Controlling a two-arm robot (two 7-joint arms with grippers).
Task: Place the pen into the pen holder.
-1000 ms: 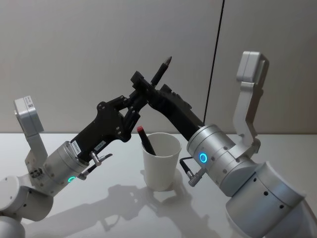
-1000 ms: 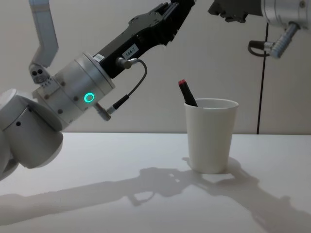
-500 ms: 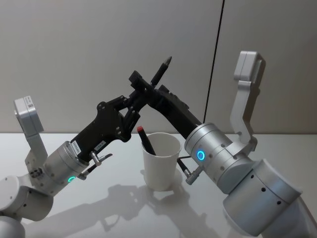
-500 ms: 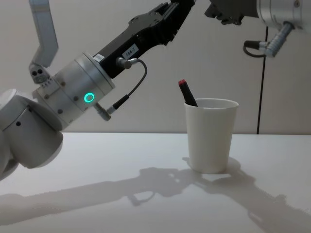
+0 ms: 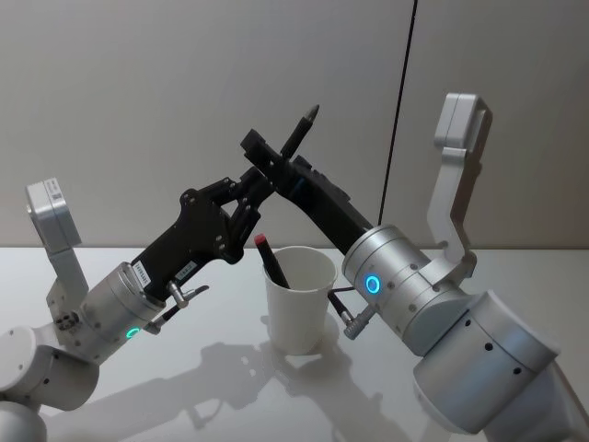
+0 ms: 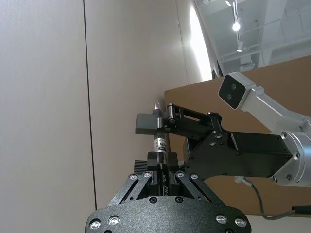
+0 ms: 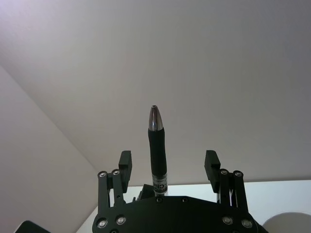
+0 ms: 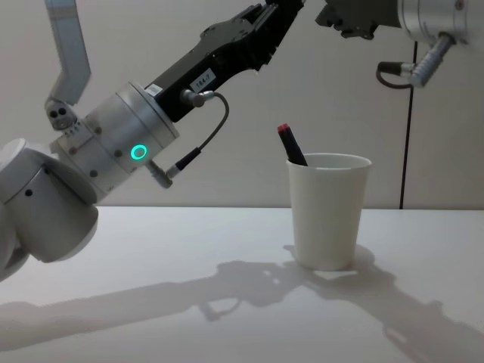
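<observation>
A black pen [image 5: 299,129] with a silver tip points up and right, high above the table. My left gripper [image 5: 274,175] is shut on its lower end, as the left wrist view shows with the pen [image 6: 160,143]. My right gripper [image 5: 264,152] reaches in from the right and stands open, its fingers well apart on either side of the pen [image 7: 156,145] without touching it. The pen holder [image 5: 299,299], a white paper cup, stands on the table below both grippers. In the chest view the pen holder [image 8: 329,212] sits right of centre.
A second black pen with a red cap [image 5: 268,258] leans inside the cup, its end sticking out past the rim [image 8: 291,145]. The white table [image 8: 151,265] stretches around the cup. A grey wall with a dark seam [image 5: 398,120] stands behind.
The right arm's body and elbow have shifted slightly left. The pen, the left gripper and the cup have stayed in place.
</observation>
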